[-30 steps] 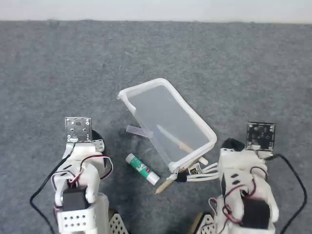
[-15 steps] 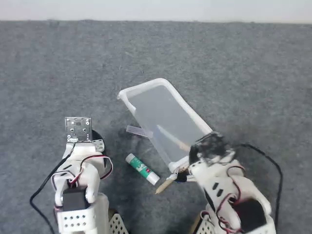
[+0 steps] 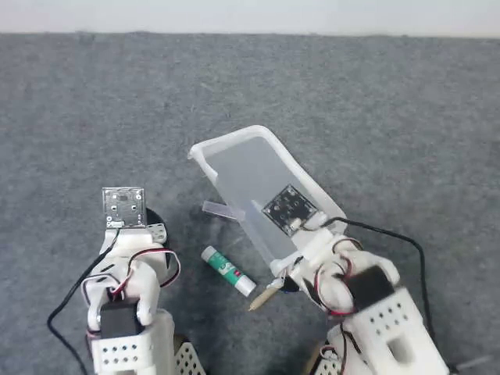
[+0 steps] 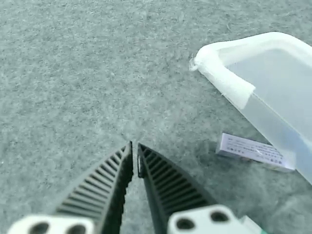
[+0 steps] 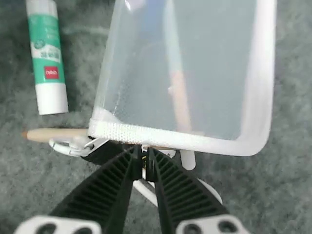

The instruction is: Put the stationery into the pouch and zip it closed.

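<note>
A translucent pouch [image 3: 254, 176] with white trim lies slanted mid-table, and a pencil [image 5: 178, 100] shows through its wall. A separate stick's wooden tip [image 3: 264, 298] sticks out past the pouch's near end. A green and white glue stick [image 3: 228, 271] lies beside that end. A small flat pale strip [image 3: 219, 209] rests against the pouch's long side. My right gripper [image 5: 144, 157] is shut, its tips at the white zipper edge [image 5: 165, 136] of the near end. My left gripper [image 4: 135, 152] is shut over bare carpet, apart from the pouch corner [image 4: 222, 80].
Grey carpet [image 3: 375, 101] covers the whole table. The right arm [image 3: 351, 285] leans over the pouch's near end. The left arm [image 3: 125, 273] stands at the front left. A white cord loop [image 5: 66, 146] lies by the wooden tip.
The right arm has swung left from the front right, ending over the pouch's near end. The left arm and the stationery have stayed put.
</note>
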